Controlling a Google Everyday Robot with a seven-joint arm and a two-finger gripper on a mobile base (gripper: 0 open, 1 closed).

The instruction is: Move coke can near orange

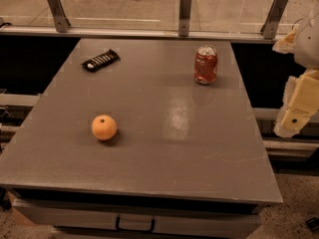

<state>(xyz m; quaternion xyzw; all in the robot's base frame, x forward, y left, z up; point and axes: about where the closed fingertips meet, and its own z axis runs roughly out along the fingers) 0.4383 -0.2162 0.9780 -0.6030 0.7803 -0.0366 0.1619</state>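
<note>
I see the coke can (206, 64) standing upright on the far right part of the grey table (164, 153), its red body dented and its silver top facing up. It touches nothing. The orange (104, 127) sits well apart from it, on the near left part of the tabletop, with its dark stem dot turned toward my camera. A flat black snack bar wrapper (101, 60) lies at the far left, at an angle to the table edge, apart from both.

My gripper (297, 106) hangs off the table's right side, beyond its edge, cream-coloured and partly cut off by the border of the view. It is clear of the can and every other item. It is spread wide open.

Behind the table runs a glass barrier on metal posts (185, 14).
</note>
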